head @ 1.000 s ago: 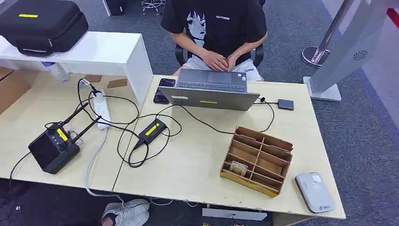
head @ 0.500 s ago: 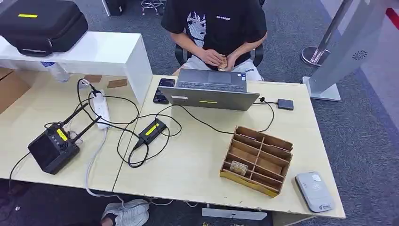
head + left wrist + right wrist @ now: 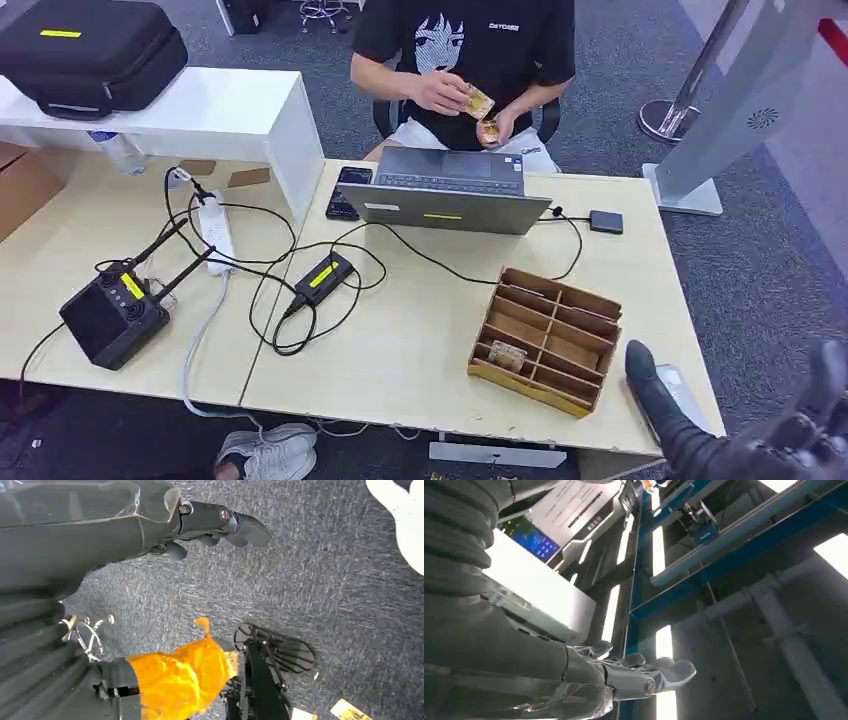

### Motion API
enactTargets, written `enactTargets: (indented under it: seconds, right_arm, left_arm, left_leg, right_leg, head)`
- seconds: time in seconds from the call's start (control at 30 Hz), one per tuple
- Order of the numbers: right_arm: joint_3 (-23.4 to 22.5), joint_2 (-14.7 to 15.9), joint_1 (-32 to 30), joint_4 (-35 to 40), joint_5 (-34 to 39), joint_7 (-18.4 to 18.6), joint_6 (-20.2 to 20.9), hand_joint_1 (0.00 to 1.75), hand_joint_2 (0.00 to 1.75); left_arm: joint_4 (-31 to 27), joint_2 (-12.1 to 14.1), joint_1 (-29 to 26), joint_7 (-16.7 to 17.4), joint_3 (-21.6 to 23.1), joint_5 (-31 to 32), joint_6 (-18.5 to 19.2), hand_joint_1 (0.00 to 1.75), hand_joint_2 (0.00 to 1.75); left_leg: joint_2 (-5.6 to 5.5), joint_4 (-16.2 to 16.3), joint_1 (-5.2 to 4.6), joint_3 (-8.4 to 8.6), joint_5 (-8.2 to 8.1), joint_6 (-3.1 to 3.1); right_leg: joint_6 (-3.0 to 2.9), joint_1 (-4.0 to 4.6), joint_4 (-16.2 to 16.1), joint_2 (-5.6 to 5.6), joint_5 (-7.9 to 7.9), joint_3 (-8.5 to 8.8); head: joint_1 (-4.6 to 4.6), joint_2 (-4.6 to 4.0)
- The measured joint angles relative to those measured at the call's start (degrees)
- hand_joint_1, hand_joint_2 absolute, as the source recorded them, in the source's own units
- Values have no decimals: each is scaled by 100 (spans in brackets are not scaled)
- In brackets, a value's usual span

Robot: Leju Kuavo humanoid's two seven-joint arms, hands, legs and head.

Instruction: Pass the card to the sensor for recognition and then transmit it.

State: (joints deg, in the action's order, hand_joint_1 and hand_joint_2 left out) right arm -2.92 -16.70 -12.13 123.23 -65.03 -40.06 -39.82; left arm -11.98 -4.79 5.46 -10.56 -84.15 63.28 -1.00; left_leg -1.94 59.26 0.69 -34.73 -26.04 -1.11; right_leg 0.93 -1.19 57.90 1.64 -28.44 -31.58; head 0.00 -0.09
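A card (image 3: 507, 355) lies in a front compartment of the wooden divider box (image 3: 530, 386) on the table. The white sensor pad (image 3: 681, 389) sits at the table's front right corner, partly covered by my right hand (image 3: 765, 435). That hand is raised beside the box, fingers spread and holding nothing; the right wrist view shows its fingers (image 3: 644, 675) stretched out against the ceiling. My left hand (image 3: 210, 522) hangs over the carpet, fingers extended and empty. Across the table a seated person holds a card (image 3: 478, 102) in one hand and something small in the other.
A grey laptop (image 3: 445, 190) and a phone (image 3: 348, 190) lie at the table's far edge. Cables, an adapter (image 3: 322, 277), a power strip (image 3: 215, 232) and a black antenna box (image 3: 112, 318) cover the left side. A white stand (image 3: 735, 105) rises at the right.
My right hand has come up into the head view at the bottom right, covering part of the sensor. The person has lifted both hands from the lap, holding up a card.
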Motion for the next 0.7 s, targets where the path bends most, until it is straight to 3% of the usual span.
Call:
enactTargets:
  seconds: [0.2, 0.27, 0.4, 0.57, 0.7]
  right_arm:
    - [428, 9, 340, -844, -947, 130, 2, 0, 175]
    - [577, 136, 665, -1393, -1432, 933, 2, 0, 175]
    - [1024, 580, 1506, -2551, -1551, 2274, 2, 0, 175]
    - [1367, 950, 2042, -3344, -1547, 2588, -2, 0, 175]
    - [1748, 1334, 2786, -4213, -1325, 3443, 0, 0, 175]
  left_arm:
    - [0, 0, 6, 61, 57, 116, 127, 0, 175]
    - [0, 2, 19, 94, 85, 164, 153, 0, 175]
    - [0, 9, 39, 94, 181, 273, 190, 0, 175]
    - [0, 11, 39, 94, 242, 310, 196, 0, 175]
    - [0, 20, 43, 92, 313, 429, 236, 0, 175]
  left_leg:
    - [3, 0, 0, 1, 3, 2]
    - [6, 0, 0, 2, 9, 0]
    - [5, 1, 0, -2, 30, 3]
    - [-2, 2, 0, -6, 31, 3]
    - [14, 2, 0, -11, 35, 2]
  right_leg:
    - [2, 0, 0, 2, 8, 1]
    - [0, 0, 0, 6, 16, -4]
    - [5, -1, 0, 6, 30, -9]
    - [6, 0, 0, 2, 30, -8]
    - [5, -1, 2, 14, 41, -19]
  head:
    - [0, 0]
    - [-2, 0]
    - [-2, 0]
    - [0, 0]
    - [-4, 0]
